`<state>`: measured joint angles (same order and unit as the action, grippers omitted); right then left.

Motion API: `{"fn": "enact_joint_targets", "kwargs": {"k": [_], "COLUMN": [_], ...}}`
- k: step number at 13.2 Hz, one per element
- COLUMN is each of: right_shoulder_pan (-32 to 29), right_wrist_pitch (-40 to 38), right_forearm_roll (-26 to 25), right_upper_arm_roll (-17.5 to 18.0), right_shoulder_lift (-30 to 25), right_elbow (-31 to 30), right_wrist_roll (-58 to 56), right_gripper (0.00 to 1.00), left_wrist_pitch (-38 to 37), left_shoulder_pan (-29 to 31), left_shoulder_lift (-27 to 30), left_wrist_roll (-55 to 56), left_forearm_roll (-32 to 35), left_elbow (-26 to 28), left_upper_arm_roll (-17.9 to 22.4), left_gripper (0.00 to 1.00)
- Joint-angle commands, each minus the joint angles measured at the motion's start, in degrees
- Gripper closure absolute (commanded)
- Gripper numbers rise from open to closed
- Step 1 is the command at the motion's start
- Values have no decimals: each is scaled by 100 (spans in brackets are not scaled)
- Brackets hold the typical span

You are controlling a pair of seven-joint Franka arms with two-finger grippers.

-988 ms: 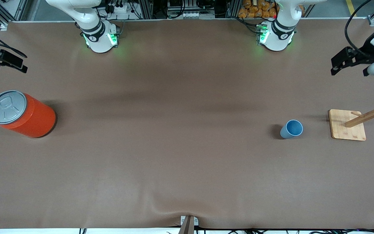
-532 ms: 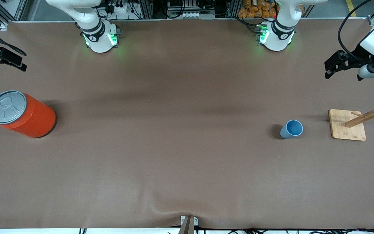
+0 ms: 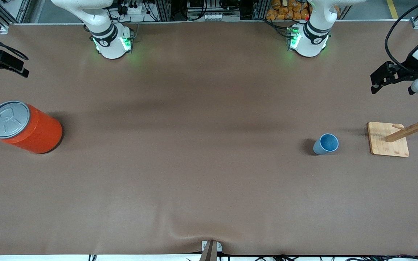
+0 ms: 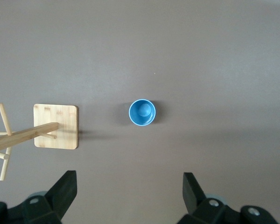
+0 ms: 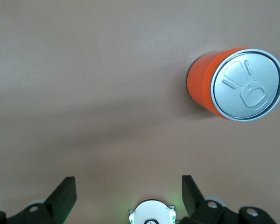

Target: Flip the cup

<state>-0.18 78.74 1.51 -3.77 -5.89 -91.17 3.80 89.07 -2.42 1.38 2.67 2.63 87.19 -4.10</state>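
Observation:
The small light blue cup (image 3: 326, 144) stands upright on the brown table, mouth up, toward the left arm's end. It shows from above in the left wrist view (image 4: 142, 112). My left gripper (image 3: 390, 78) hangs open and empty high over the table's edge at the left arm's end, apart from the cup; its own view (image 4: 129, 191) shows the two fingers wide apart. My right gripper (image 3: 4, 65) is open and empty over the right arm's end of the table, and its own view (image 5: 128, 193) also shows wide-spread fingers.
A wooden peg rack on a square base (image 3: 388, 139) stands beside the cup at the left arm's end, also in the left wrist view (image 4: 56, 126). A large red can with a grey pull-tab lid (image 3: 24, 127) stands at the right arm's end (image 5: 238, 84).
My left gripper swung slightly toward the table's middle, then back out toward the left arm's end. My right gripper drifted slightly toward the robots' bases. The cup has not moved.

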Motion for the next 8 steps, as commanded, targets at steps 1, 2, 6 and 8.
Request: {"fn": "enact_joint_targets", "kwargs": {"k": [1, 2, 6, 8], "right_shoulder_pan": [-17, 0, 0, -8], "right_wrist_pitch": [-34, -17, -26, -8], "right_forearm_roll": [87, 87, 87, 87], "right_upper_arm_roll": [-10, -1, -1, -1], "right_shoulder_lift": [-105, -96, -87, -70], "right_elbow": [-76, -76, -85, -76], "right_wrist_roll": [77, 77, 77, 77], "right_gripper": [0, 0, 0, 0], "left_wrist_pitch": [-205, -206, -206, -206], "left_shoulder_pan": [-22, -22, -22, -22], "left_shoulder_lift": [-51, -59, -59, -77], "left_wrist_roll": [-74, -143, -49, -30], "left_forearm_roll": [-131, -131, -123, -96], "left_elbow": [-97, -106, -97, -115], "left_upper_arm_roll": [67, 67, 67, 67], "left_gripper": [0, 0, 0, 0]}}
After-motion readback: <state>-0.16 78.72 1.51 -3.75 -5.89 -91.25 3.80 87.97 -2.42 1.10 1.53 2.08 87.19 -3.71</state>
